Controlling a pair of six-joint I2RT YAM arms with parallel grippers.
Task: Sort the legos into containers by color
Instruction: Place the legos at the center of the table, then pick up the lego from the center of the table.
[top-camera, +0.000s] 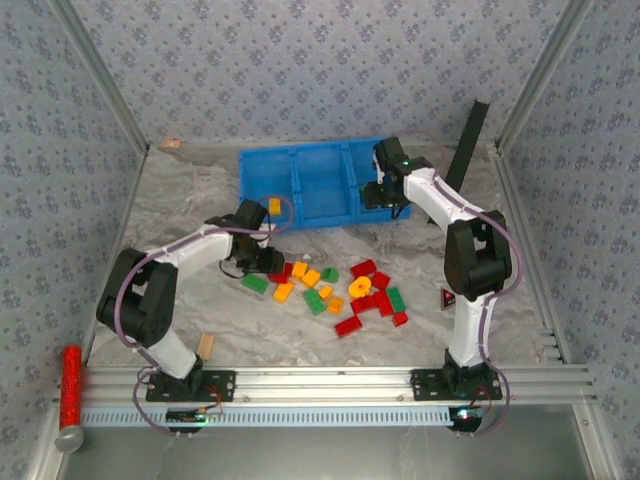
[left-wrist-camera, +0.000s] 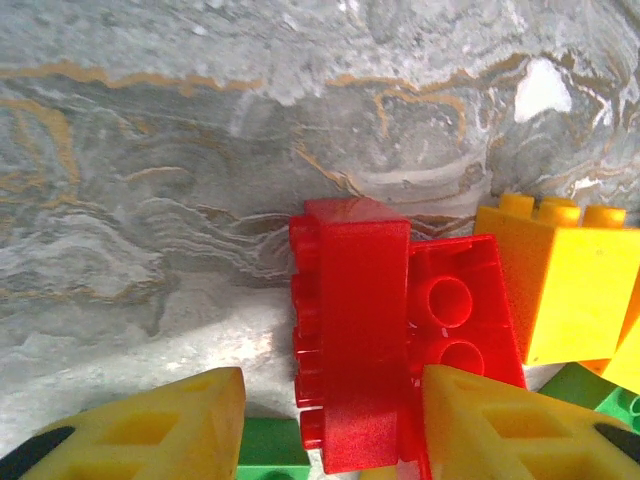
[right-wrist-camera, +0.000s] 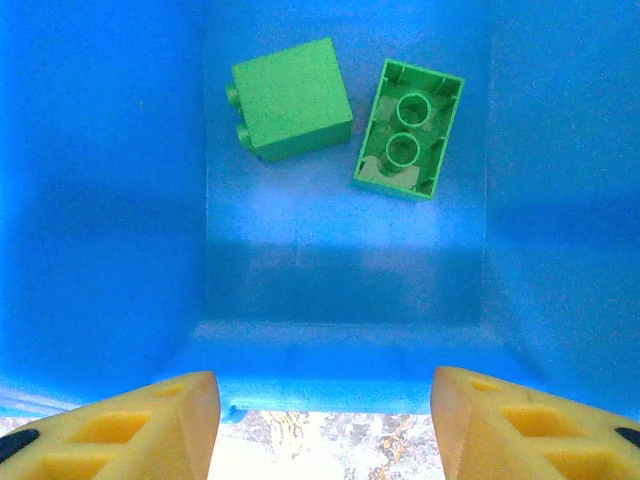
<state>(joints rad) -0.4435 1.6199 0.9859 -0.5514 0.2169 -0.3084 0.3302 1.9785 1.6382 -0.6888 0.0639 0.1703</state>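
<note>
Left claw (left-wrist-camera: 330, 425): parted astride your red plastic brick (left-wrist-camera: 352, 320), seemingly loose.
Right claw (right-wrist-camera: 325, 415): wide, empty; two green plastic bricks (right-wrist-camera: 292, 98) at 12 o'clock in blue bin (right-wrist-camera: 100, 200).

bin (top-camera: 325, 190) at the back of the desk (top-camera: 180, 210), pile of bricks (top-camera: 335, 285) in front of it. one brick (top-camera: 274, 205) in its left compartment, two bricks (right-wrist-camera: 290, 98) side by side in the right one, under the right hand (right-wrist-camera: 325, 400). left hand (left-wrist-camera: 330, 400) at the pile's left end.
</note>
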